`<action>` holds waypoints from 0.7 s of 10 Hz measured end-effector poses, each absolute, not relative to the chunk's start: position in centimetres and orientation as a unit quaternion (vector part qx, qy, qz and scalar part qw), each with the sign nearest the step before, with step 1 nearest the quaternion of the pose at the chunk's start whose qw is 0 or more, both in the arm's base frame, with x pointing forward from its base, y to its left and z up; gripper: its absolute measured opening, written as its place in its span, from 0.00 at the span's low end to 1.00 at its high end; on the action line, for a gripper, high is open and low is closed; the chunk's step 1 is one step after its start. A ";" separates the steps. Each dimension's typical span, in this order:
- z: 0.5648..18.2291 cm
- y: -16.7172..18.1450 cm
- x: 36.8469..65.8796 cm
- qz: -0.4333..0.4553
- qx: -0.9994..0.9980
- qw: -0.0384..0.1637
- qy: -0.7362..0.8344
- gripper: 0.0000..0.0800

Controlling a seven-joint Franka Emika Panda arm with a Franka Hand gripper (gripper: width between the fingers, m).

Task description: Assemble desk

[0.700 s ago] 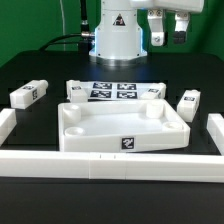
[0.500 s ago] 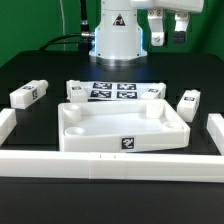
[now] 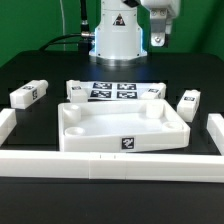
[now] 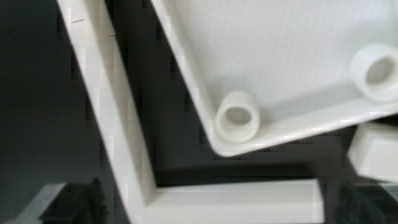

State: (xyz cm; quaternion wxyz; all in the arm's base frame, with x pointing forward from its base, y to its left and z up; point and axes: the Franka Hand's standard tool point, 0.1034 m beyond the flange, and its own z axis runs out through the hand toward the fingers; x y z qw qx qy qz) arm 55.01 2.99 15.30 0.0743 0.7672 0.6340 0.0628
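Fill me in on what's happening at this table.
A robot arm is putting a desk together, but nothing is joined yet. Its fingers hang open and empty, high above the table. The desk top lies sockets up, and the legs lie loose around it, none fitted.
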 end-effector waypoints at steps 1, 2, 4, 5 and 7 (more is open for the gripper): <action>14.9 2.8 54.9 0.046 0.747 0.079 0.658 0.81; 14.5 2.7 54.5 0.034 0.735 0.080 0.673 0.81; 14.3 2.6 54.1 0.026 0.740 0.074 0.668 0.81; 14.3 2.6 54.1 0.026 0.740 0.074 0.668 0.81; 13.6 1.3 53.4 0.020 0.675 0.073 0.734 0.81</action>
